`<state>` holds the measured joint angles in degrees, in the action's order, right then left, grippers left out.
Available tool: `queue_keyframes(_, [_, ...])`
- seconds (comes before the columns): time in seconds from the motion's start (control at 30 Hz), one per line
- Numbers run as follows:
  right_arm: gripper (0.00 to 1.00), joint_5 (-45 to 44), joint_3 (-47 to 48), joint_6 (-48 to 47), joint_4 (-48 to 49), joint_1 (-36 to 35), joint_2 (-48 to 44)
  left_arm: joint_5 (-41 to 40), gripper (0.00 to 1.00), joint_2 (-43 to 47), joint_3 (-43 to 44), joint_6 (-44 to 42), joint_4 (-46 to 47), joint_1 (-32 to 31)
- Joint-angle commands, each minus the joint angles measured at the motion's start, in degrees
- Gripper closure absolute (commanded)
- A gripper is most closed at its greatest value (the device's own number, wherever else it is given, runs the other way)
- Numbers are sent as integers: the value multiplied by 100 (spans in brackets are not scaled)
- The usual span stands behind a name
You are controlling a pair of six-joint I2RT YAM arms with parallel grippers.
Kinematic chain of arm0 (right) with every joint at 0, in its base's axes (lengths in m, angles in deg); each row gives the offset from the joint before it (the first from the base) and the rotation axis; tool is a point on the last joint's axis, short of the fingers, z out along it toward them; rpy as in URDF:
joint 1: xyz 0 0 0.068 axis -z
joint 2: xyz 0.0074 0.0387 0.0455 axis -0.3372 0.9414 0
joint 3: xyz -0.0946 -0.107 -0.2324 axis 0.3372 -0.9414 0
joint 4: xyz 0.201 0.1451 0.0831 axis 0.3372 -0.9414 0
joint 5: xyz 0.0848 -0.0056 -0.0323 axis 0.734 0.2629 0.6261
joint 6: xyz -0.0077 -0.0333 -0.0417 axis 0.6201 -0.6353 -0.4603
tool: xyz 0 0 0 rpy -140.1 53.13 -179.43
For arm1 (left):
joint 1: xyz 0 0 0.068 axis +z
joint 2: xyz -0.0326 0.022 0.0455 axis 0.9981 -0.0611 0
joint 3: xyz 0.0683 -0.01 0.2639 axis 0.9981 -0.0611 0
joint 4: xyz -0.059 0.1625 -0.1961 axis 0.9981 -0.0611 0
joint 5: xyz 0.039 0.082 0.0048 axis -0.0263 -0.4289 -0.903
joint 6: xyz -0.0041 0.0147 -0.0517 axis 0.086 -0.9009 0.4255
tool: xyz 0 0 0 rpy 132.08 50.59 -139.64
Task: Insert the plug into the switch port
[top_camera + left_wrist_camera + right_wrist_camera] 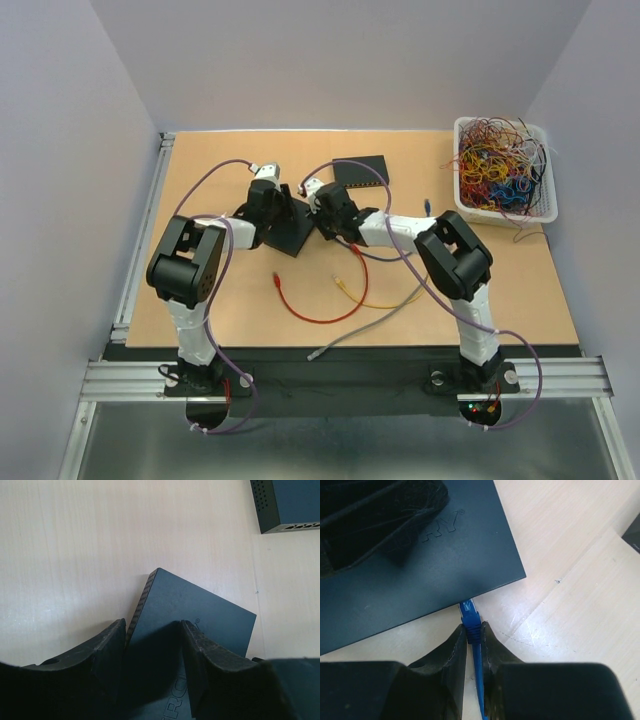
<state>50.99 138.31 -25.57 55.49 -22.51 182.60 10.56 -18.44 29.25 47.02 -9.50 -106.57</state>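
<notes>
at switch edge | right claw pinching blue plug (arm stretched left) | left claw part-open atop switch

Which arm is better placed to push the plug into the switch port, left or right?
Right. The right gripper is shut on the blue plug, whose tip is at the edge of the switch. The left gripper is open over the switch top and holds no cable.

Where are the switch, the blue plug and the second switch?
switch (445, 565), right wrist view, on its flat top.
blue plug (468, 611), right wrist view, on its tip by the switch's edge.
second switch (297, 500), left wrist view, on its top face.
</notes>
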Motion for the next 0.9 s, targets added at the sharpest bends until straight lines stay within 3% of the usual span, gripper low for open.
queue_keyframes(0.0, [79, 320, -224, 277, 2987, -305, -540, 1337, 43, -119, 51, 530, -1612, -937])
queue_keyframes(0.17, [64, -340, -1185, 303, 2960, -305, -1147, 766, 43, -155, 323, 679, -1903, -718])
queue_keyframes(0.2, [55, -480, -1308, 312, 2908, -296, -1348, 739, 43, -128, 332, 714, -1895, -587])
queue_keyframes(0.3, [44, -718, -1633, 391, 2636, -305, -1717, 659, 43, -58, 429, 689, -1938, -358])
queue_keyframes(0.53, [41, -1437, -2179, 593, 1986, -296, -2676, 238, 43, 4, 974, 512, -2404, -58])
queue_keyframes(0.77, [40, -2634, -2855, 1726, 808, -296, -3669, 27, 43, 302, 1150, 556, -2483, -5])
queue_keyframes(0.87, [44, -2811, -3145, 2113, 369, -235, -3767, -96, 43, 583, 1045, 627, -2501, -14])
